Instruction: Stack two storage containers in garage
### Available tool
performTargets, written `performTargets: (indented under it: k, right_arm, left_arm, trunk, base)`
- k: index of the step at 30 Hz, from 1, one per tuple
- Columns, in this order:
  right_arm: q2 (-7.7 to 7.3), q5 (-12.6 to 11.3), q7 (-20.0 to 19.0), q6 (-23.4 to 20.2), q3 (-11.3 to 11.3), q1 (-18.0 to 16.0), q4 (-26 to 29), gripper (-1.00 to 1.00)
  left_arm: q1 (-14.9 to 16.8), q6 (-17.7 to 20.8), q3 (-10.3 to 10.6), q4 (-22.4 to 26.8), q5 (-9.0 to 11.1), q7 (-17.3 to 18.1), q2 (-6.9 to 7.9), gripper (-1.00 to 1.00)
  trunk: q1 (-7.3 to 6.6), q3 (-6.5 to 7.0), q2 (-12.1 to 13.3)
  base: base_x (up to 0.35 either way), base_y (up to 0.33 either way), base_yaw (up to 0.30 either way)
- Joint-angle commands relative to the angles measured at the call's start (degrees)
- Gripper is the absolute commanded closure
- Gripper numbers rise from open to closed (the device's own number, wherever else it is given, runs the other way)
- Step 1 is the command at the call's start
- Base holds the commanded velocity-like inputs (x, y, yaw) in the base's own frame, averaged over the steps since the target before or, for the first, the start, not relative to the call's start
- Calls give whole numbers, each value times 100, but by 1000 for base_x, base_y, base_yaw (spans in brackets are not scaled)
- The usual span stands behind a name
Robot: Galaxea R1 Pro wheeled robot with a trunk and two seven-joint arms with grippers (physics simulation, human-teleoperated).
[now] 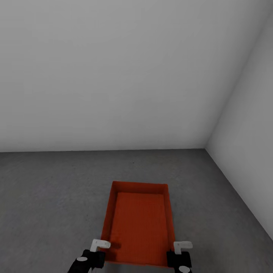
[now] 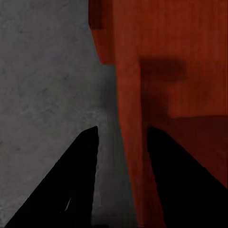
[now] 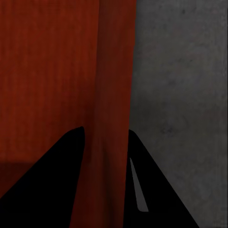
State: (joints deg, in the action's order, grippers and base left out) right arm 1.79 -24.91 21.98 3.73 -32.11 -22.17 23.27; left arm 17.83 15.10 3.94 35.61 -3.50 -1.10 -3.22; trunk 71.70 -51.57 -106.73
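Both pincers, left pincer [image 1: 101, 245] and right pincer [image 1: 182, 246], straddle the storage container's [image 1: 138, 223] near side walls, seemingly clamped; lower it level onto the other container near the wall corner.

Head camera looks down from above at the container [image 1: 138, 223] and floor [image 1: 45, 197]; both wrist cameras view opposite walls closely.

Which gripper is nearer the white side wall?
Right. The right gripper straddles the orange-red rectangular bin's wall on the side facing the white side wall; the left gripper straddles the opposite wall, farther away.
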Motion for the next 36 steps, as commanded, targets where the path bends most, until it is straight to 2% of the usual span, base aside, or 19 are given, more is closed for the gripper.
performTargets:
  k: [1,8,17,36]
  right_arm:
    - [-39,-49,70,65,29,-7,-7,-100]
    - [-39,-65,70,71,37,-7,-7,-100]
    - [-39,-67,71,68,38,-7,-7,-100]
    - [-39,-67,74,68,38,-7,-7,-100]
  left_arm:
    - [1,31,-2,-66,-100,-40,6,-100]
    - [-1,28,-2,-72,-97,-39,12,-100]
    - [1,28,7,-72,1,-39,15,-100]
    - [1,28,15,-55,7,-39,15,-100]
  trunk:
    - [-1,-4,-2]
    - [-1,-4,-2]
    - [-1,-4,-2]
    - [-1,-4,-2]
  base:
    - [0,0,0]
    - [0,0,0]
    - [0,0,0]
    - [0,0,0]
